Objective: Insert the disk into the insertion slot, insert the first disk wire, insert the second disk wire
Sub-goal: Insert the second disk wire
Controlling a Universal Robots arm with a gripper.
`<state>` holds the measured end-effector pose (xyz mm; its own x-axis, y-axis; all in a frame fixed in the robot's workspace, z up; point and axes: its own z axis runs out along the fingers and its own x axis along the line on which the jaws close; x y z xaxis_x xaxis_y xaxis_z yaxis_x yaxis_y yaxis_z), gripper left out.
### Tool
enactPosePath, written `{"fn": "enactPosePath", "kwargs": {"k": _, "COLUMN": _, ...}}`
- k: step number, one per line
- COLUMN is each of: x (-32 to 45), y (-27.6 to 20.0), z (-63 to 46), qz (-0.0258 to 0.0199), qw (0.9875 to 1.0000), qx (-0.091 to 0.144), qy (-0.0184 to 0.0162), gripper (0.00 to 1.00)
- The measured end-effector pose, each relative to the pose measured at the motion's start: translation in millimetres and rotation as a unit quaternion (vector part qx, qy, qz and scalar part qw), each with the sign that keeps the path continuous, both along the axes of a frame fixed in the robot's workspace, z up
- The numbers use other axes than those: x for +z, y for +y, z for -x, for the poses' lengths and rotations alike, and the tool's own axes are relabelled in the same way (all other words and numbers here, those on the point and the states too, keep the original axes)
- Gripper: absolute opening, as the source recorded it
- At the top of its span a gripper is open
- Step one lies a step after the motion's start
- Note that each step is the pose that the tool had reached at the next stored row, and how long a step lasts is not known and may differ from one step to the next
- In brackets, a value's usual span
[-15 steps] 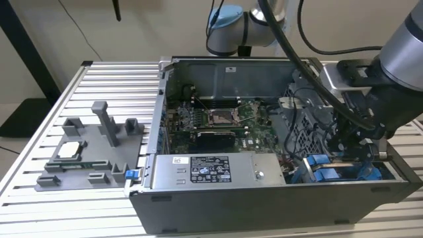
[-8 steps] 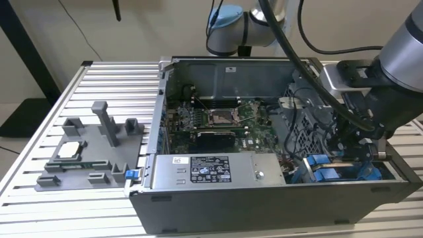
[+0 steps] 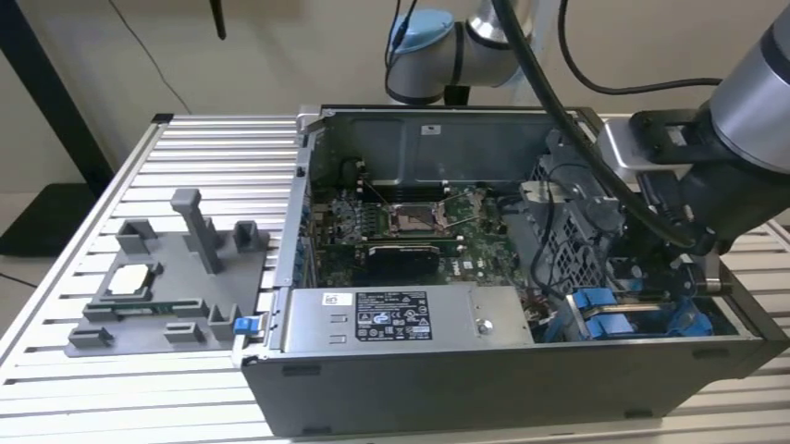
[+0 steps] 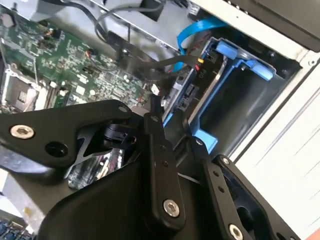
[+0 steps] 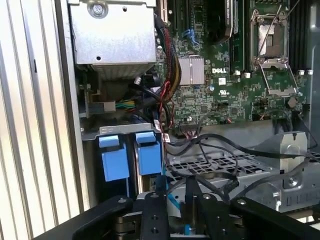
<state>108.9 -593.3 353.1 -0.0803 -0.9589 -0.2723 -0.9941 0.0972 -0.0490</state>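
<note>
Nearest the exterior view, the open computer case (image 3: 494, 370) sits on the slatted table (image 3: 74, 388), its side panel off. Along the case's near wall lies the grey power box (image 3: 408, 319) with its white sticker. At the near corner on the exterior view's right, the disk (image 4: 190, 87) is in its blue bracket (image 4: 235, 55), standing on edge inside the slot (image 5: 117, 131), blue tabs poking up at the bay's lip.

The gripper (image 4: 175, 130) is low in that corner, just beside the disk's connector end, with the arm (image 3: 741, 111) reaching in over the case's wall on the exterior view's right. The jaws are spread, pinching nothing. A black cable (image 4: 150, 65) with red and yellow leads runs up to the disk's end, and a blue ribbon (image 4: 200, 27) curls just beside it. Loose black wires (image 5: 220, 150) drape over the perforated cage (image 5: 215, 165) next to the bay.

Further in, the green circuit board (image 3: 408, 227) covers the case floor, the square processor socket (image 3: 413, 217) near its middle. Out on the table towards the exterior view's left, just beside the case, a grey fixture (image 3: 173, 277) holds a few parts. Beyond the case's far wall, the arm's joint (image 3: 426, 55) rises.
</note>
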Motion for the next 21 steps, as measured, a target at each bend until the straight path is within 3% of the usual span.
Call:
{"fn": "enactPosePath", "kwargs": {"k": 2, "x": 0.0, "y": 0.0, "z": -0.1, "qz": -0.0129, "qw": 0.9999, "qx": 0.002, "qy": -0.006, "gripper": 1.0}}
{"fn": "enactPosePath", "kwargs": {"k": 4, "x": 0.1, "y": 0.0, "z": -0.3, "qz": -0.0228, "qw": 0.9997, "qx": 0.005, "qy": -0.0092, "gripper": 1.0}}
{"fn": "enactPosePath", "kwargs": {"k": 8, "x": 1.2, "y": 0.0, "z": -0.7, "qz": -0.0372, "qw": 0.9992, "qx": 0.007, "qy": -0.0133, "gripper": 1.0}}
{"fn": "enactPosePath", "kwargs": {"k": 10, "x": 5.3, "y": 0.1, "z": -1.3, "qz": -0.0397, "qw": 0.9991, "qx": 0.008, "qy": -0.0142, "gripper": 1.0}}
{"fn": "enactPosePath", "kwargs": {"k": 14, "x": 19.2, "y": 0.0, "z": -3.3, "qz": -0.0402, "qw": 0.9991, "qx": 0.008, "qy": -0.0144, "gripper": 1.0}}
{"fn": "enactPosePath", "kwargs": {"k": 16, "x": 20.5, "y": 0.1, "z": -5.0, "qz": -0.0382, "qw": 0.9991, "qx": 0.008, "qy": -0.0176, "gripper": 1.0}}
{"fn": "enactPosePath", "kwargs": {"k": 18, "x": 20.6, "y": 0.0, "z": -7.2, "qz": -0.027, "qw": 0.9994, "qx": 0.008, "qy": -0.0223, "gripper": 1.0}}
{"fn": "enactPosePath", "kwargs": {"k": 20, "x": 20.5, "y": 0.0, "z": -10.8, "qz": -0.0131, "qw": 0.9996, "qx": 0.009, "qy": -0.0253, "gripper": 1.0}}
{"fn": "enactPosePath", "kwargs": {"k": 21, "x": 20.3, "y": 0.0, "z": -13.9, "qz": -0.0087, "qw": 0.9996, "qx": 0.009, "qy": -0.0259, "gripper": 1.0}}
